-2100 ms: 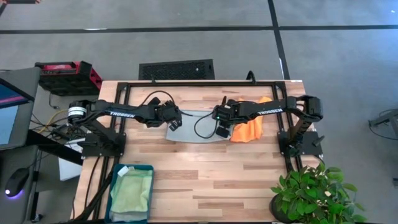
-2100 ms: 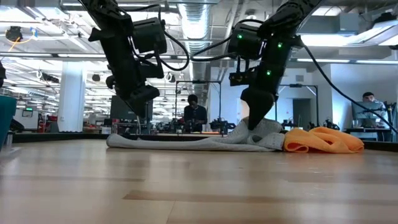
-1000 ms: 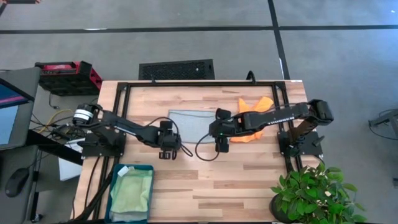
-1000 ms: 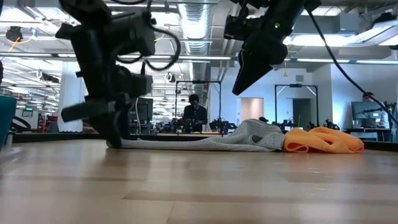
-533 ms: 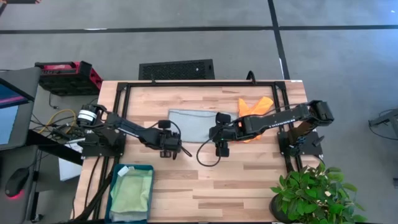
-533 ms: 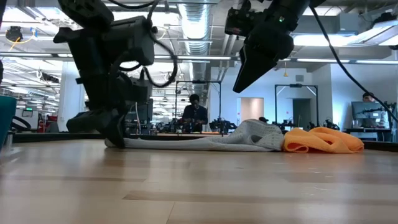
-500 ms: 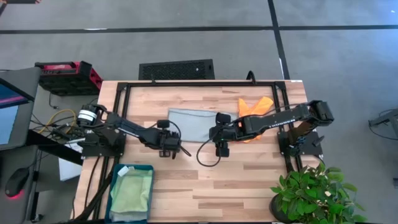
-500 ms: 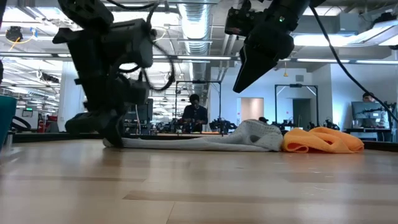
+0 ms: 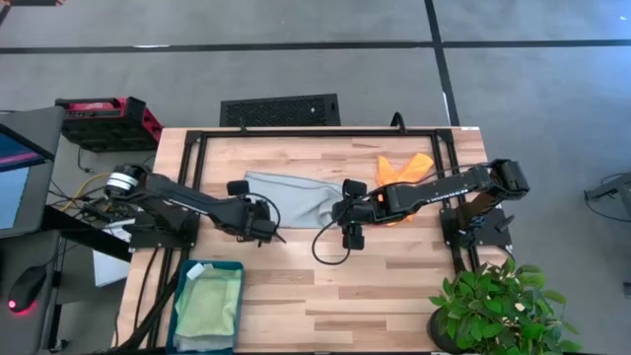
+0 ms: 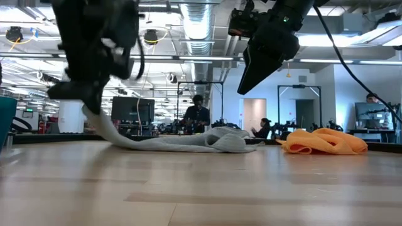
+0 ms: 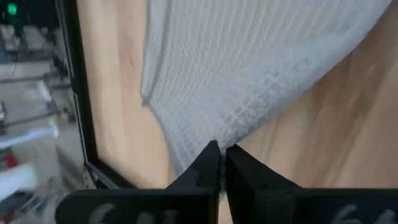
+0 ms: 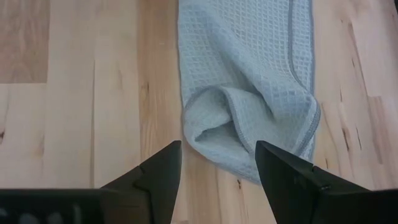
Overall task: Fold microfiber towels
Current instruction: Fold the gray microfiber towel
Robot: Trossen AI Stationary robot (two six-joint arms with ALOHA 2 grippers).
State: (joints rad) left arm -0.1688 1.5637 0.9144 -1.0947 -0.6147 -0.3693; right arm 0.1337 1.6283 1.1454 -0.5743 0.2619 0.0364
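Note:
A pale grey-blue microfiber towel [image 9: 296, 197] lies rumpled on the wooden table's middle; its waffle weave shows in the left wrist view [image 11: 249, 68]. My left gripper [image 9: 264, 231] is shut on its near left corner and holds that corner raised [image 10: 94, 113]. My right gripper [image 9: 344, 225] hangs open above the table at the towel's right end [image 12: 249, 124], touching nothing. An orange towel [image 9: 400, 174] lies bunched at the far right. A light green towel [image 9: 209, 306] lies in the teal bin. My left gripper pinches the grey-blue towel's near left corner [image 11: 214, 138] between its two fingertips, slanting down from the table's left. That corner is lifted, the cloth slopes down from it [image 10: 116, 135], and the rest lies wrinkled on the table.
The teal bin [image 9: 183, 296] stands at the near left corner. A potted plant [image 9: 493, 306] stands at the near right. A black frame [image 9: 325, 131] runs along the table's far edge. Bare wood [image 9: 345, 286] spreads across the near half.
My left gripper has shut on the grey-blue towel's near left corner, then risen and gone toward the table's left edge. The towel has slid left with it, away from the orange towel, its held corner lifted and its right end bunched.

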